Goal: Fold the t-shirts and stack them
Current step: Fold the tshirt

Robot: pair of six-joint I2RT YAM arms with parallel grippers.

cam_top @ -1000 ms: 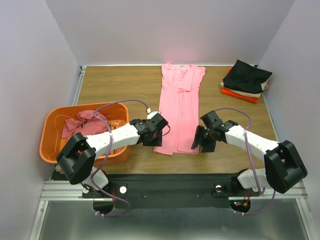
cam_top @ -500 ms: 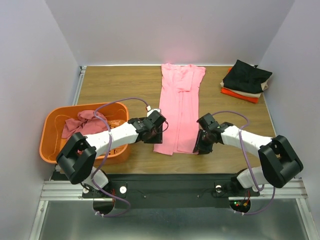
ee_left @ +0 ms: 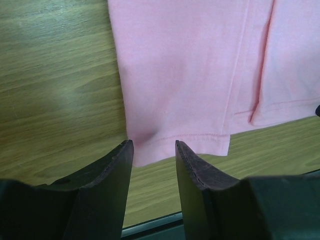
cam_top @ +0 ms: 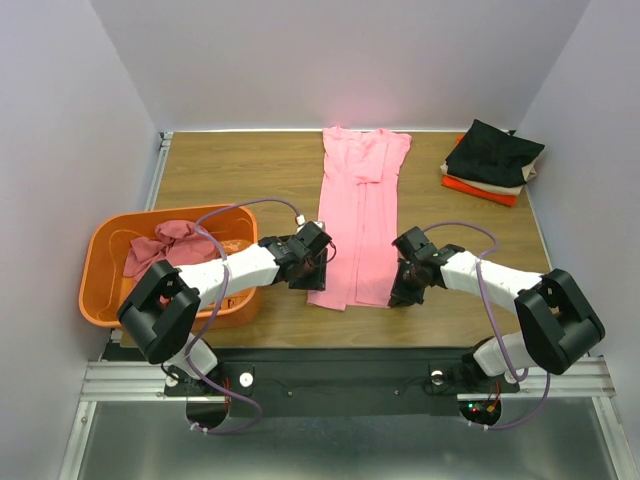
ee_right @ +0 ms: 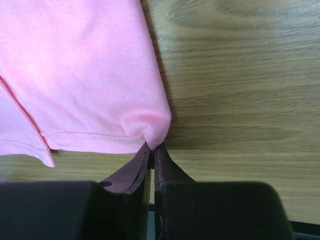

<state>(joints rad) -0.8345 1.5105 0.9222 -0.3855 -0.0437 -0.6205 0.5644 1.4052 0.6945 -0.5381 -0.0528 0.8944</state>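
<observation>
A light pink t-shirt [cam_top: 356,215] lies folded lengthwise down the middle of the table, collar at the far end. My right gripper [cam_top: 399,291] is shut on the near right corner of its hem, and the cloth [ee_right: 85,75] bunches at the closed fingertips [ee_right: 152,147]. My left gripper [cam_top: 316,273] stands open at the near left hem corner. That corner of the pink cloth [ee_left: 190,75] sits just at the gap between the tips [ee_left: 153,145]. A darker rose t-shirt [cam_top: 165,245] lies crumpled in the basket. Folded black [cam_top: 492,150], beige [cam_top: 528,175] and red-orange [cam_top: 480,190] t-shirts are stacked at the far right.
An orange slotted basket [cam_top: 96,272] stands at the left edge of the table, close beside my left arm. Purple walls enclose the table on three sides. A black rail with the arm bases runs along the near edge.
My right gripper moved down to the shirt's near right hem corner and closed on it. The left gripper shifted slightly towards the near left corner and stayed open.
</observation>
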